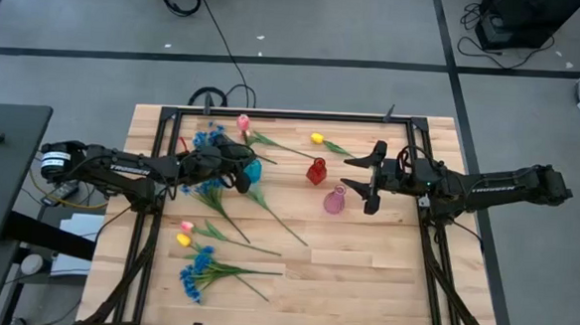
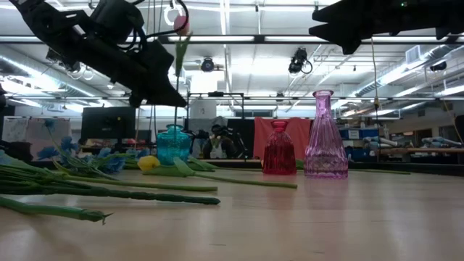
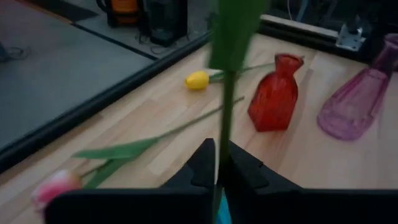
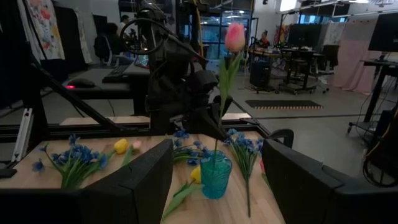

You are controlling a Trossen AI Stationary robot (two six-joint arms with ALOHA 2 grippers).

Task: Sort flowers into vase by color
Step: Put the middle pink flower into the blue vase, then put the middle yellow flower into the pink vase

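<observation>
My left gripper [image 1: 242,175] hovers over the teal vase [image 1: 254,169] and is shut on a pink tulip [image 4: 235,37] that stands upright. The stem's lower end reaches the teal vase's mouth [image 4: 216,158]. My right gripper [image 1: 364,176] is open in the air beside the red vase [image 1: 316,171] and the pink vase [image 1: 334,200], touching nothing. Lying on the table are another pink tulip [image 1: 242,122], a yellow tulip [image 1: 316,138], blue sprays [image 1: 207,188], a pink and yellow pair [image 1: 184,233] and a blue spray [image 1: 197,272]. My left gripper pinches the pink tulip's green stem [image 3: 225,134] between its two fingers, low on the stem and just above the teal vase. The fingers [image 2: 163,93] come slanting down from the table's left and lie across the stem. The tulip stands upright, its head [image 2: 181,25] high above the gripper.
The three vases stand close together at the table's middle. Loose stems cover the left half of the table; one long stem [image 1: 277,219] runs toward the middle. The right and near parts of the wooden table [image 1: 383,277] are bare. A black frame edges the table.
</observation>
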